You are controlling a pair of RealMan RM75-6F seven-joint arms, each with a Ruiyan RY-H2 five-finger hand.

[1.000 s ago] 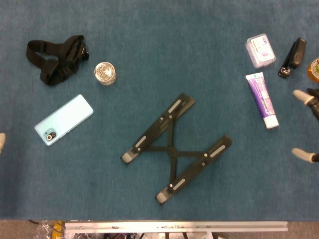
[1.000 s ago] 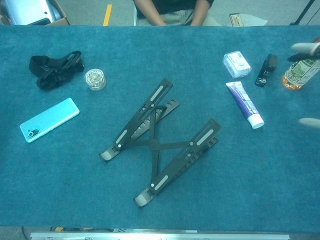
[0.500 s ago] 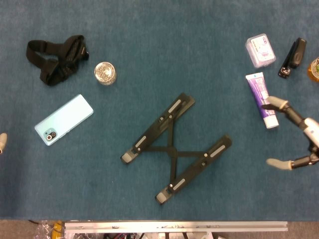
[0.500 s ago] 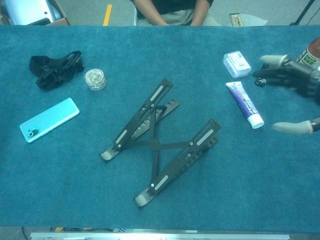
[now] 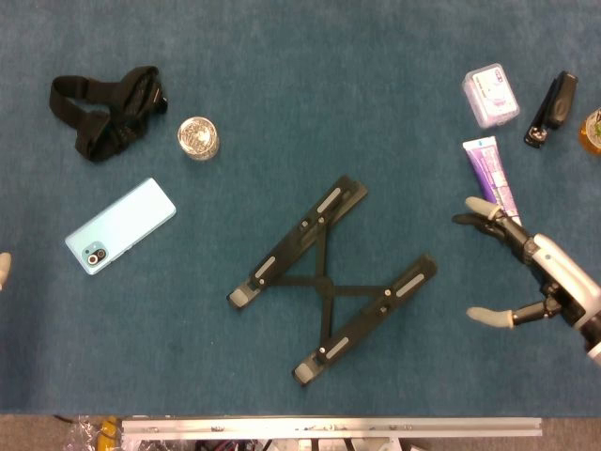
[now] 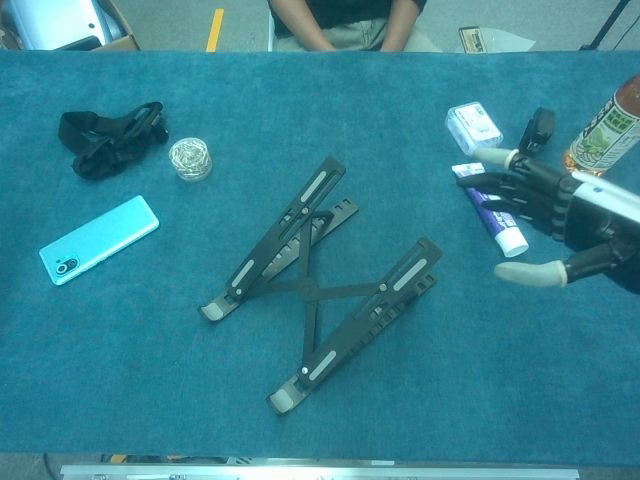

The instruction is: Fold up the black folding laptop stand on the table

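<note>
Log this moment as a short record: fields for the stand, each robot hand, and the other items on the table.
stand: black folding laptop stand, unfolded in an X, standing mid-table with its arms propped up at a slant, untouched
right robot hand: open, fingers spread, to the right of the stand and apart from it, partly in front of the purple tube
left robot hand: only a fingertip shows at the left edge; state unclear
left side items: black strap, small round tin, light-blue phone
right side items: clear small box, black stapler, bottle
</note>
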